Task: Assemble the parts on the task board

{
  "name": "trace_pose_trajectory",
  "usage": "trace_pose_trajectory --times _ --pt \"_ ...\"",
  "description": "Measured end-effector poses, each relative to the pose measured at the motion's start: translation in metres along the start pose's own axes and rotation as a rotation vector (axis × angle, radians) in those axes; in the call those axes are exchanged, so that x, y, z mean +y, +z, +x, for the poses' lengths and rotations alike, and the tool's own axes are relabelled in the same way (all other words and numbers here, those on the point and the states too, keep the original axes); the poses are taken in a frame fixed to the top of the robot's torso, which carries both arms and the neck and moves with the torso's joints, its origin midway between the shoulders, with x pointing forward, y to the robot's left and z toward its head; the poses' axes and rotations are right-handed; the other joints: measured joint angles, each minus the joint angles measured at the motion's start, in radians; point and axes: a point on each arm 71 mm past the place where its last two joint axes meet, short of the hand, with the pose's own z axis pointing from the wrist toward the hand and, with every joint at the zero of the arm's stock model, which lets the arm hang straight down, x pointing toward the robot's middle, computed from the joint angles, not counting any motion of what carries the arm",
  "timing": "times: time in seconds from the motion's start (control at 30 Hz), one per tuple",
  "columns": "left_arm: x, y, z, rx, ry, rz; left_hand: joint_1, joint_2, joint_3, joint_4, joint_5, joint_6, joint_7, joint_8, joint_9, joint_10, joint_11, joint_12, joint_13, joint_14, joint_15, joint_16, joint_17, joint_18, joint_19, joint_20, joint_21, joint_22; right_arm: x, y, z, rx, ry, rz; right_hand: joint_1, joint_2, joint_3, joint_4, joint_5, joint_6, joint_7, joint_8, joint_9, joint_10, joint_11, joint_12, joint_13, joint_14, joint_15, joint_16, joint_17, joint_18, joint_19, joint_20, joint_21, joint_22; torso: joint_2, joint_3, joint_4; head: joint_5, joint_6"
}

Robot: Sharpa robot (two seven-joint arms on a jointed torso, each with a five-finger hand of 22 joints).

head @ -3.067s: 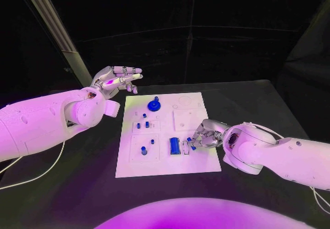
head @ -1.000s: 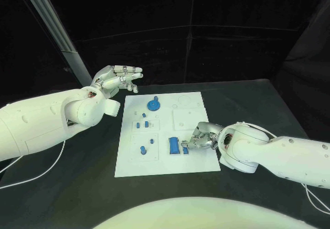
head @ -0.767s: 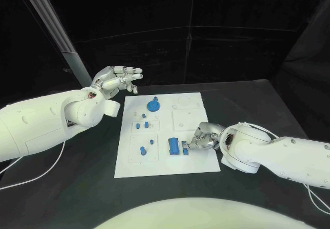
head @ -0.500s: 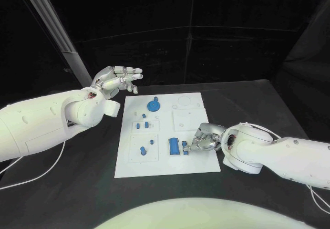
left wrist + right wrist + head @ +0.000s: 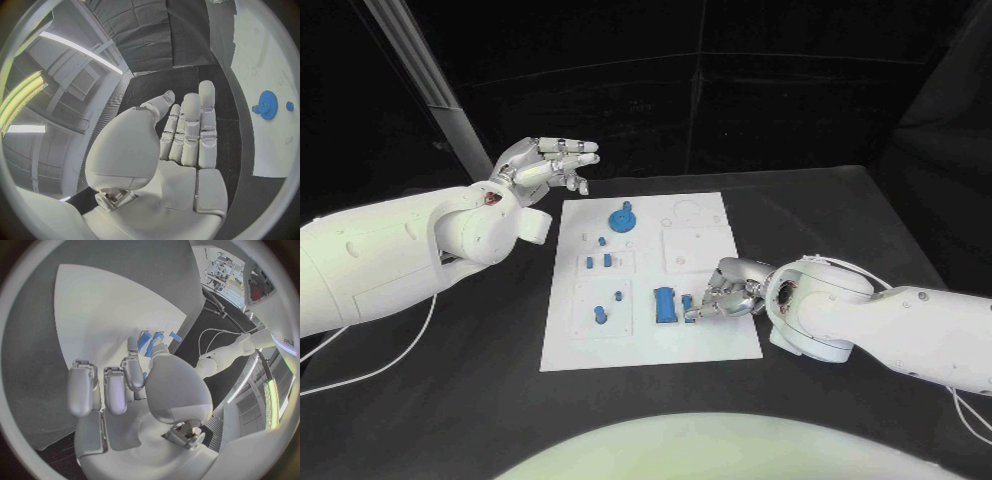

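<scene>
Right hand [image 5: 726, 290] sits over the task board's [image 5: 711, 340] right edge, fingertips on a small blue part [image 5: 689, 312] beside the blue block [image 5: 666, 305]; grip unclear. Left hand [image 5: 545, 165] hovers off the board's far-left corner, fingers apart, empty. Blue gear [image 5: 623, 218] near the far edge.

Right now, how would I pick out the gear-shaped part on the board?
Start at the white task board in the middle of the black table and go to its far end, near the raised left robot hand. The blue gear lies there: the only round, toothed part, larger than the small blue pegs below it.
</scene>
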Motion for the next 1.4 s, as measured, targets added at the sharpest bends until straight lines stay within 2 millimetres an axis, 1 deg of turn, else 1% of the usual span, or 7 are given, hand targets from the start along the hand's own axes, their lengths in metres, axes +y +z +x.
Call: trace_pose_trajectory --times 0.83,0.93,1.07,1.17,1.3,1.33,1.4 --pt "0.0 0.0 0.0 0.0 0.0 -0.002 0.0 0.0 0.0 0.0 0.0 0.0 0.0 0.0 0.0 0.0 0.0 0.004 0.0 0.0 0.0 0.0 -0.001 0.0 0.0 0.0 0.0 0.0 -0.002 0.015 -0.003 -0.018 -0.065 0.019 0.095 0.032 0.001 -0.07 -0.051 -0.004 -0.002 0.012 0.012 -0.006 0.006 -0.015 -0.003 0.0 0.001 -0.004 0.0 0.0 0.0 0.0 0.0 -0.001 0.0 0.0009 0.0003 0.004 -0.01" --pt "0.0 0.0 0.0 0.0 0.0 -0.002 0.0 0.0 0.0 0.0 0.0 0.0 0.0 0.0 0.0 0.0 0.0 0.004 0.0 0.0 0.0 0.0 -0.001 0.0 0.0 0.0 0.0 0.0 -0.001 0.015 -0.003 -0.019 -0.068 0.014 0.093 0.03 -0.009 -0.065 -0.059 -0.011 0.004 0.012 0.01 -0.006 0.006 -0.016 -0.002 0.0 0.001 -0.007 0.0 0.0 0.0 0.0 -0.001 -0.004 0.0 0.0009 0.0003 0.004 -0.009" --pt "0.0 0.0 0.0 0.0 0.0 -0.002 0.0 0.0 0.0 0.0 0.0 0.0 0.0 0.0 0.0 0.0 0.0 0.004 0.0 0.0 0.0 0.0 -0.001 0.0 0.0 0.0 0.0 0.0 0.0 0.014 -0.003 -0.023 -0.059 -0.002 0.054 0.0 -0.043 -0.048 -0.077 -0.048 0.017 -0.01 0.0 -0.021 0.016 -0.057 -0.028 0.0 0.0 -0.029 0.0 0.0 -0.013 0.002 -0.022 -0.032 -0.002 0.0008 0.0001 0.003 -0.008" --pt "0.0 0.0 -0.001 -0.001 0.0 -0.002 0.0 0.0 0.0 0.0 0.0 0.0 0.0 0.0 0.0 0.0 0.0 0.004 0.0 0.0 0.0 0.0 -0.001 0.0 0.0 0.0 0.0 0.0 -0.003 0.011 -0.004 -0.025 -0.032 -0.022 0.046 -0.009 -0.059 -0.043 -0.077 -0.066 0.021 -0.021 0.0 -0.056 0.021 -0.124 -0.071 0.0 0.007 -0.062 0.0 0.0 -0.041 0.007 -0.055 -0.085 -0.002 0.0008 -0.0007 0.004 0.0" --pt "0.0 0.0 -0.002 -0.004 0.002 -0.003 0.0 0.0 -0.002 -0.002 0.0 0.0 0.0 0.0 0.0 -0.004 0.004 0.004 -0.001 0.0 0.0 0.0 -0.001 0.0 0.0 0.0 0.0 -0.001 -0.009 0.007 -0.008 -0.03 0.038 -0.066 0.047 -0.007 -0.07 -0.043 -0.077 -0.111 0.036 -0.02 0.004 -0.168 0.037 -0.363 -0.237 -0.002 0.021 -0.188 -0.112 0.042 -0.129 0.02 -0.188 -0.283 -0.005 0.0003 -0.0022 0.006 0.017" --pt "0.001 0.0 -0.002 -0.005 0.003 -0.005 0.0 0.0 -0.003 -0.003 0.0 0.0 0.0 0.0 0.0 -0.004 0.004 0.004 -0.001 0.0 0.0 0.0 -0.002 0.0 0.0 0.0 0.0 -0.001 -0.011 0.007 -0.01 -0.035 0.071 -0.084 0.058 0.003 -0.073 -0.045 -0.077 -0.132 0.044 -0.027 0.004 -0.226 0.045 -0.487 -0.324 -0.024 0.033 -0.281 -0.215 0.072 -0.188 0.026 -0.283 -0.414 -0.007 0.0002 -0.0022 0.005 0.021" --pt "0.002 0.0 -0.003 -0.006 0.005 -0.008 0.0 0.0 -0.003 -0.003 0.0 0.0 0.0 0.0 0.0 -0.004 0.004 0.009 -0.001 0.0 0.0 0.0 -0.003 0.0 0.0 0.0 0.0 -0.002 -0.015 0.009 -0.017 -0.05 0.127 -0.112 0.09 0.016 -0.075 -0.054 -0.071 -0.16 0.056 -0.037 0.002 -0.273 0.058 -0.582 -0.398 -0.068 0.044 -0.431 -0.365 0.098 -0.264 0.035 -0.428 -0.595 -0.011 -0.001 -0.0022 0.001 0.028"
